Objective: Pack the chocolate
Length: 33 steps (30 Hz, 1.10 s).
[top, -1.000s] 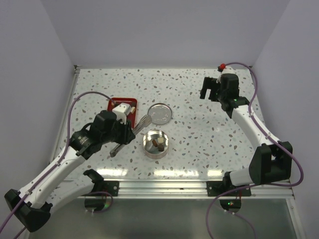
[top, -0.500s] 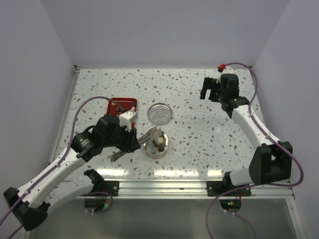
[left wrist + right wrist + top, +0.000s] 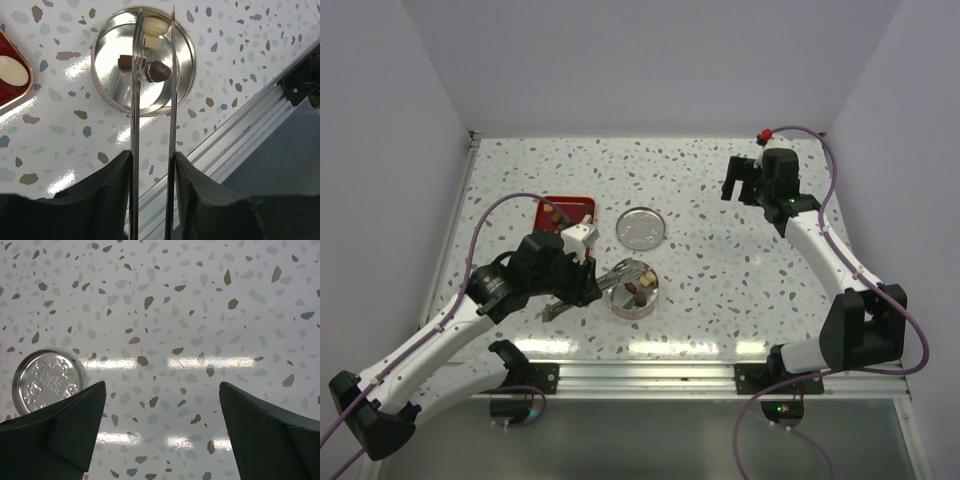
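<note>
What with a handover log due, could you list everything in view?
Tin: one, silver, open, mid-table.
Lid: one, silver, flat on the table beyond the tin.
Tray: one, red, left of the lid.
Chocolates: four in the tin, two brown, two cream; one cream seen on the tray, others unclear.
Table: one, white with specks.
Left gripper: one, black, part open, holding metal tongs, above the tin.
Right gripper: one, black, open, empty, far right.

High rear overview; close downward wrist views, left sharing the tin [image 3: 111,67].
</note>
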Tool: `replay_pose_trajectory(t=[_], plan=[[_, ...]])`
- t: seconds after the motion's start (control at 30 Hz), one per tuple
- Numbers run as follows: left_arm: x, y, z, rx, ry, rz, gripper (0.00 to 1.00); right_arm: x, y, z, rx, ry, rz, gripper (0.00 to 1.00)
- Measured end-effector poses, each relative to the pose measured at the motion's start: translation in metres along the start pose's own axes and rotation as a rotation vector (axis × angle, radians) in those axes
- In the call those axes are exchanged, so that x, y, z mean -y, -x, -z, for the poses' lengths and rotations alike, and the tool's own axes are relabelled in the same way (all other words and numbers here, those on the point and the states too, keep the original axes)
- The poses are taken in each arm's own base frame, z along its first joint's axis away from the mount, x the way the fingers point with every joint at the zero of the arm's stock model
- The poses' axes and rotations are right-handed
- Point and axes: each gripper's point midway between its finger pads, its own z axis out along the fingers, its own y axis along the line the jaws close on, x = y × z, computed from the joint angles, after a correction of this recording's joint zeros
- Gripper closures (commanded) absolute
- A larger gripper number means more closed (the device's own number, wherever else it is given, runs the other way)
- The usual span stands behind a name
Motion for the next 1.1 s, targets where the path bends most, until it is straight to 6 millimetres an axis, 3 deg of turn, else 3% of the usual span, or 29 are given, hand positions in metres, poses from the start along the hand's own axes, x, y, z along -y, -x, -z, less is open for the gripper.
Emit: replay_pose_trajectory(t=[0.17, 0.43, 0.63, 0.9, 1.1], plan=[[-0.009, 0.007, 0.003, 0.014, 0.068, 0.001, 0.58, 0.000, -0.001, 0.000, -0.003, -0.001, 0.000, 0.01], [-0.024, 0.047, 0.013, 0.120, 0.212, 0.025, 0.58, 0.000, -0.001, -0.001, -0.007, -0.002, 0.001, 0.01], [-0.050, 0.044, -0.001, 0.074, 0.362, 0.070, 0.59, 0.000, -0.001, -0.001, -0.009, -0.002, 0.002, 0.01], [-0.087, 0.058, 0.019, 0.187, 0.487, 0.165, 0.59, 0.000, -0.001, -0.001, -0.012, -0.001, 0.005, 0.01], [-0.122, 0.042, 0.011, 0.148, 0.566, 0.244, 0.59, 0.000, -0.002, -0.001, -0.013, 0.000, 0.005, 0.01]])
